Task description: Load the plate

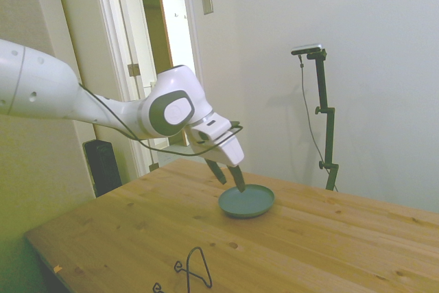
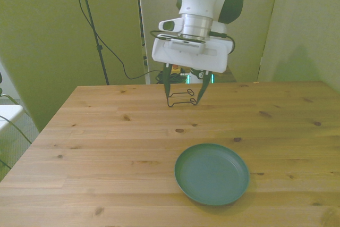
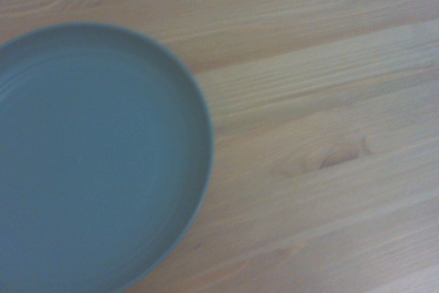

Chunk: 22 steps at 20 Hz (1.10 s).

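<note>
The round, shallow, matte grey-teal plate (image 2: 212, 174) lies flat and empty on the wooden plank table (image 2: 106, 131), toward the near edge in the front view, right of centre. The white arm's two-finger gripper (image 2: 184, 90) hangs above the table, tilted toward the plate, fingers spread, nothing between them; judged as an approach w/ jaws pre-opened for a rim grasp. In the side view the fingertips (image 1: 240, 186) only appear to meet the plate's rim; they are well above the table, not in contact. The small black wire stand (image 1: 192, 271) stands well apart from the plate, prob. the loading target. Table: knotty pine, matte, level. Room: plain pale walls, open white door (image 1: 180, 60) behind.
</note>
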Tool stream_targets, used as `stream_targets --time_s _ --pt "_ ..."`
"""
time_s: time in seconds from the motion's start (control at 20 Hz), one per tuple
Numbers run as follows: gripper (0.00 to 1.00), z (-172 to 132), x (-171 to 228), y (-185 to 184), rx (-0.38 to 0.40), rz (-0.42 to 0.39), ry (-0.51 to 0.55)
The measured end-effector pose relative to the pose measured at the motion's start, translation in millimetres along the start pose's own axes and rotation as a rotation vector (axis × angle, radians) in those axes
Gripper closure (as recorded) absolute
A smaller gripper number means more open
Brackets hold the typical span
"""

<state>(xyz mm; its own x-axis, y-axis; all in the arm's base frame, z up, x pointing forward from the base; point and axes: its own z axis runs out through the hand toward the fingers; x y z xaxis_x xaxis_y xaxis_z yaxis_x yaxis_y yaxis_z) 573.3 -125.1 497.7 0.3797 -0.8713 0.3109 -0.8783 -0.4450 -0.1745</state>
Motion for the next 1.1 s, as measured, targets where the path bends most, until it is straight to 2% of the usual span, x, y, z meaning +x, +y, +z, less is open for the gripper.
stream_targets --time_s 0.1,0.3,0.5,0.75,1.1 --pt "0.00 4.2 10.7 -3.1 -0.001 0.006 0.000" --pt "0.00 6.7 2.7 -5.7 -0.019 -0.016 -0.027" --pt "0.00 17.6 14.7 1.0 -0.030 0.023 -0.059" --pt "0.00 48.0 38.9 -20.9 -0.034 0.061 -0.098" --pt "0.00 95.9 50.4 -50.8 -0.011 0.012 -0.164"
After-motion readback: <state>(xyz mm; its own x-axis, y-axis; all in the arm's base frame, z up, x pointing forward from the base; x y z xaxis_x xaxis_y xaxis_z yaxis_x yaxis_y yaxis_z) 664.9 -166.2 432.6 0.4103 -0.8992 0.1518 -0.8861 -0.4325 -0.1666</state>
